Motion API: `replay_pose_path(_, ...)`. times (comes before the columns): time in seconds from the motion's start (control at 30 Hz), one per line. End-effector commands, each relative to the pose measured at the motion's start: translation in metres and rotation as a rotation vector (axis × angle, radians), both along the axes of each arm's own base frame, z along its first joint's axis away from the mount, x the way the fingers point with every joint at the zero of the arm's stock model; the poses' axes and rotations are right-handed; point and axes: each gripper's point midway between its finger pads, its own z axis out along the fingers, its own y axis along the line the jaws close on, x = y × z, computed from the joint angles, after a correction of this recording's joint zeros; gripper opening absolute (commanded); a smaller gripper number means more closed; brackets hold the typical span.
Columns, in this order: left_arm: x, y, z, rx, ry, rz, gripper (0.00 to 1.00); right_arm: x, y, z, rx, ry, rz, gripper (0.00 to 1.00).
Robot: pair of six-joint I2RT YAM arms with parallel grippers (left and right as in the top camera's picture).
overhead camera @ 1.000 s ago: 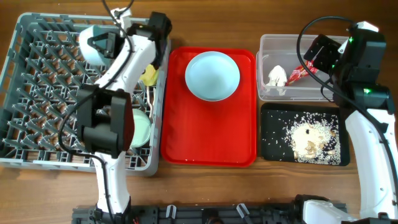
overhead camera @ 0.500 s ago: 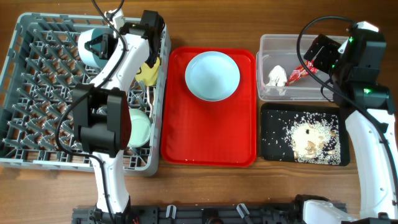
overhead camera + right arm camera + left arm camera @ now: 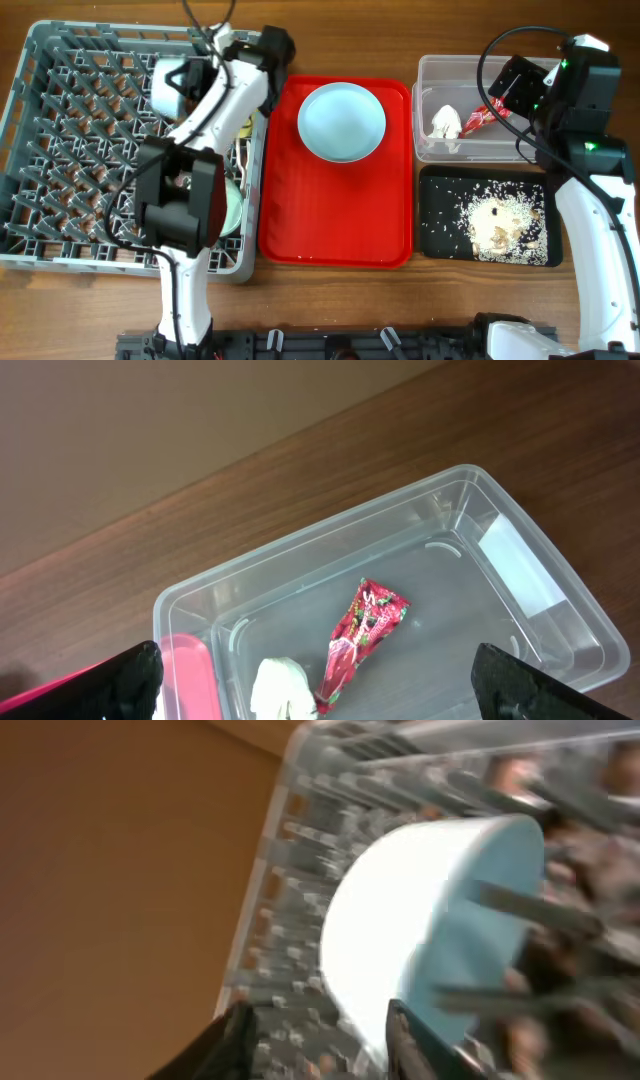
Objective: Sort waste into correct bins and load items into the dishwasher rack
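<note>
Left pincer (image 3: 318, 1045) has just parted, leaving the light blue bowl (image 3: 166, 88) propped in the dishwasher rack (image 3: 60, 150) at eleven o'clock. Right pincer (image 3: 318, 685) gapes wide.

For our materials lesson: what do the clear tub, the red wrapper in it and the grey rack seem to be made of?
Tub: probably glossy clear plastic; wood shows through. Wrapper: shiny crinkled film, plastic or foil. Rack: matte grey moulded plastic, judging by its peg lattice.
</note>
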Motion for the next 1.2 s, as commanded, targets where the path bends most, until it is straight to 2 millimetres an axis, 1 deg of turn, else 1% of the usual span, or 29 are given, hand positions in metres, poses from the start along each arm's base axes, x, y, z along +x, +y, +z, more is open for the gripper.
replay_pose_path(0.0,-0.008,-0.017,-0.038,-0.206,0.101,-0.009,0.5,0.001,0.0,-0.002,-0.01,0.006,0.009,1.0)
replay_pose_path(0.03,-0.011,-0.02,-0.041,-0.252,0.112,-0.007,0.54,0.001,0.0,-0.002,-0.01,0.007,0.01,1.0)
replay_pose_path(0.1,-0.012,-0.027,-0.042,-0.35,0.105,-0.01,0.54,0.001,0.0,-0.002,-0.01,0.007,0.01,1.0)
replay_pose_path(0.2,-0.01,-0.032,-0.027,-0.469,0.049,-0.021,0.55,0.001,0.0,-0.002,-0.01,0.007,0.01,1.0)
replay_pose_path(0.27,-0.009,-0.04,-0.011,-0.592,-0.007,-0.038,0.55,0.001,0.0,-0.002,-0.01,0.007,0.01,0.99)
replay_pose_path(0.33,-0.009,-0.047,0.017,-0.792,-0.104,-0.051,0.55,0.001,0.0,-0.002,-0.01,0.007,0.009,1.0)
replay_pose_path(0.4,-0.01,-0.055,0.036,-0.974,-0.15,-0.087,0.54,0.001,0.0,-0.002,-0.01,0.006,0.009,1.0)
replay_pose_path(0.43,-0.011,-0.052,0.052,-1.091,-0.203,-0.08,0.54,0.001,0.0,-0.002,-0.01,0.007,0.01,1.0)
replay_pose_path(0.47,-0.013,-0.039,0.062,-1.147,-0.254,-0.045,0.5,0.001,0.0,-0.002,-0.01,0.007,0.01,1.0)
replay_pose_path(0.5,-0.014,-0.025,0.065,-1.182,-0.285,-0.004,0.34,0.001,0.0,-0.002,-0.01,0.007,0.01,1.0)
replay_pose_path(0.57,-0.019,0.001,0.06,-1.243,-0.293,0.068,0.24,0.001,0.0,-0.002,-0.011,0.007,0.01,1.0)
replay_pose_path(0.6,-0.022,0.012,0.052,-1.276,-0.28,0.113,0.06,0.001,0.0,-0.002,-0.011,0.007,0.01,1.0)
replay_pose_path(0.63,-0.027,0.021,0.041,-1.311,-0.256,0.162,0.04,0.001,0.0,-0.002,-0.01,0.007,0.009,1.0)
replay_pose_path(0.67,-0.029,0.025,0.033,-1.322,-0.237,0.192,0.04,0.001,0.0,-0.002,-0.01,0.007,0.009,1.0)
replay_pose_path(0.7,-0.029,0.033,0.019,-1.318,-0.21,0.223,0.04,0.001,0.0,-0.002,-0.01,0.007,0.01,1.0)
replay_pose_path(0.73,-0.029,0.036,0.009,-1.315,-0.19,0.236,0.04,0.001,0.0,-0.002,-0.01,0.007,0.01,1.0)
replay_pose_path(0.8,-0.023,0.037,-0.015,-1.31,-0.142,0.252,0.04,0.001,0.0,-0.002,-0.011,0.007,0.01,1.0)
replay_pose_path(0.87,-0.017,0.035,-0.029,-1.329,-0.125,0.259,0.04,0.001,0.0,-0.002,-0.01,0.007,0.009,0.99)
replay_pose_path(0.97,-0.011,0.033,-0.035,-1.343,-0.127,0.251,0.04,0.001,0.0,-0.002,-0.01,0.007,0.01,1.0)
replay_pose_path(1.07,-0.007,0.033,-0.035,-1.344,-0.138,0.242,0.04,0.001,0.0,-0.002,-0.01,0.006,0.009,1.0)
replay_pose_path(1.17,-0.007,0.029,-0.036,-1.369,-0.131,0.237,0.04,0.001,0.0,-0.002,-0.01,0.006,0.009,1.0)
